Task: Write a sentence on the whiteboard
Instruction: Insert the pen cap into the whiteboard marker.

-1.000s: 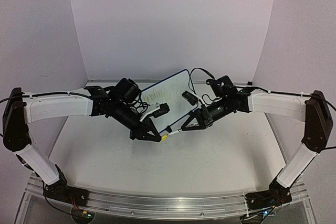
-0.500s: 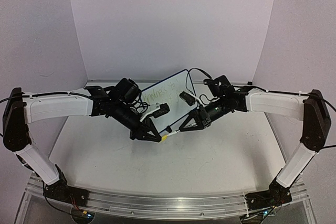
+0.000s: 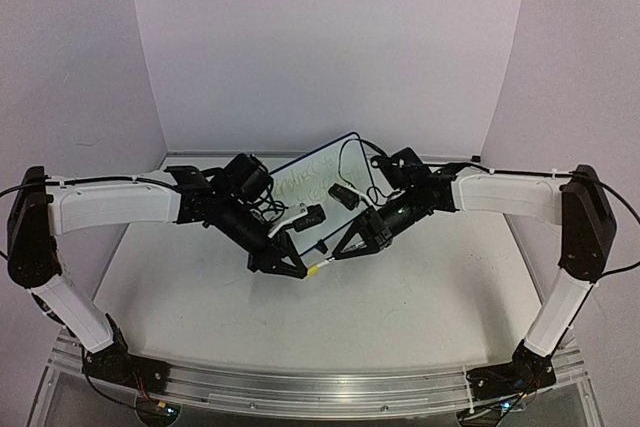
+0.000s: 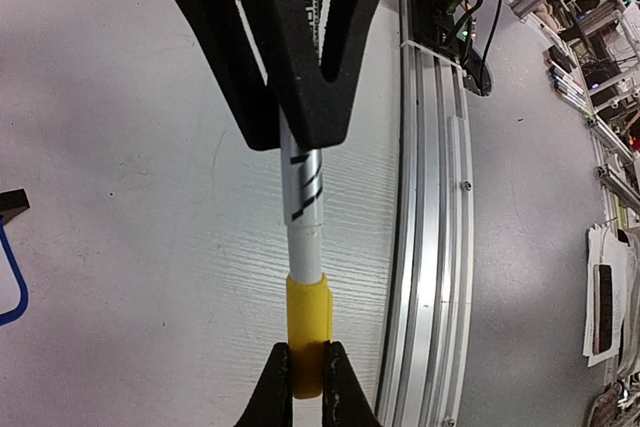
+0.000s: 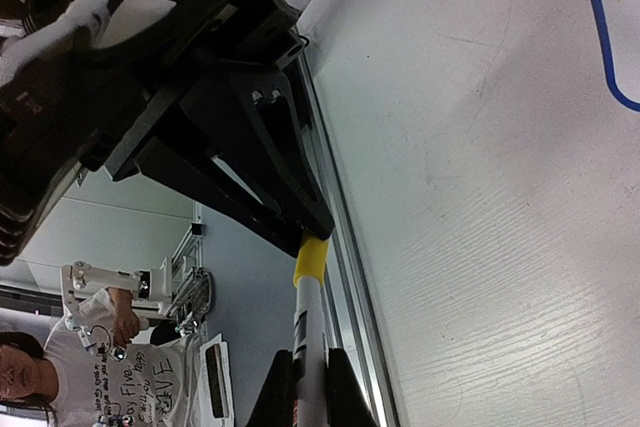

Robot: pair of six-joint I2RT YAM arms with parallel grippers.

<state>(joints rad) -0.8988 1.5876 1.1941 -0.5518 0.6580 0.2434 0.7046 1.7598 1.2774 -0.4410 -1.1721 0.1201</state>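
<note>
The whiteboard (image 3: 322, 185) stands tilted at the back centre, with the sentence (image 3: 303, 183) as faint yellow-green strokes on it. In front of it the two grippers meet over the table. My left gripper (image 3: 300, 269) is shut on the yellow cap (image 3: 313, 269) of a marker. My right gripper (image 3: 340, 252) is shut on the marker's white barrel (image 3: 328, 260). In the left wrist view my jaws (image 4: 306, 387) pinch the cap (image 4: 307, 317), and the barrel (image 4: 305, 207) runs into it. In the right wrist view my jaws (image 5: 306, 392) grip the barrel (image 5: 308, 337) below the cap (image 5: 312, 259).
The board's blue rim (image 4: 12, 292) and a black clip foot (image 4: 10, 205) show at the left wrist view's edge; the rim also shows in the right wrist view (image 5: 600, 42). The table's aluminium front rail (image 4: 430, 247) lies close by. Purple walls enclose the table.
My right arm has moved left and down with the marker barrel. The barrel now sits in the yellow cap held by my left gripper, which has barely moved.
</note>
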